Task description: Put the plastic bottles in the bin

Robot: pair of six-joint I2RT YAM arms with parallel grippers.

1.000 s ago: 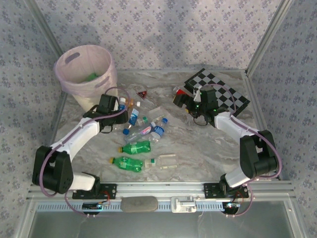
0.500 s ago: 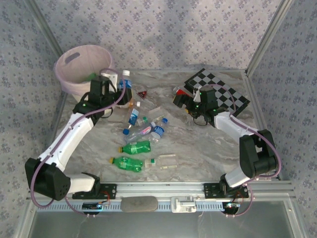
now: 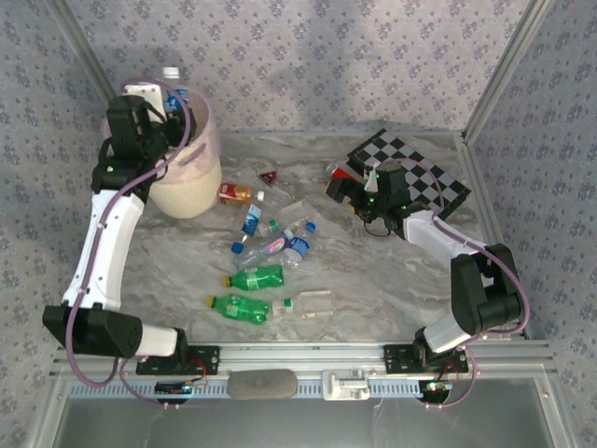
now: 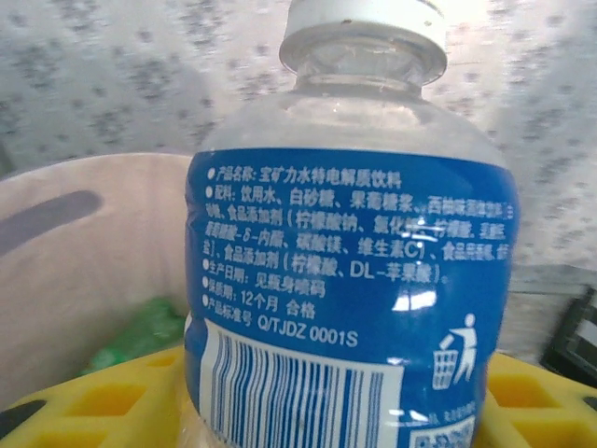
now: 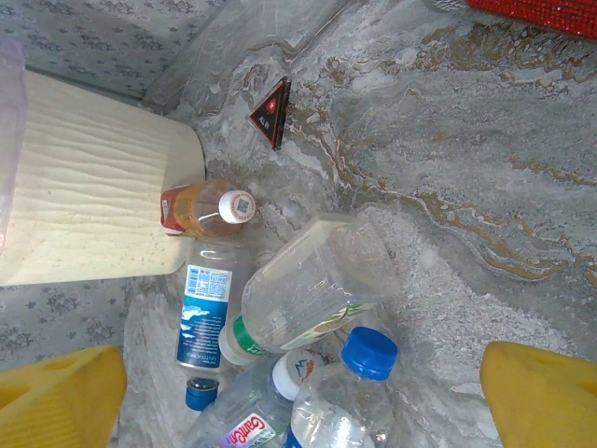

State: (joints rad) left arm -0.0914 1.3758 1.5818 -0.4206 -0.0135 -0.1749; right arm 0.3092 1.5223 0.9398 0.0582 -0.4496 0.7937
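My left gripper (image 3: 166, 101) is shut on a clear plastic bottle (image 4: 350, 243) with a blue label and white cap, holding it upright over the pink bin (image 3: 207, 140). A green bottle (image 4: 140, 331) lies inside the bin (image 4: 84, 243). Several more bottles lie on the table: an orange one with a red label (image 3: 238, 193), a blue-labelled one (image 3: 250, 219), clear ones (image 3: 284, 245) and two green ones (image 3: 256, 278). My right gripper (image 3: 364, 191) hangs open by the chessboard, to the right of the pile (image 5: 308, 280), nothing between its fingers (image 5: 541, 392).
A black-and-white chessboard (image 3: 420, 173) lies at the back right with a red bar (image 3: 340, 173) at its left edge. A small red-and-black triangle (image 3: 269, 176) sits near the bin. Patterned walls close in the table on three sides.
My left arm has lifted the blue-labelled bottle from the pile and carried it up and left to above the bin. The right arm has not moved.
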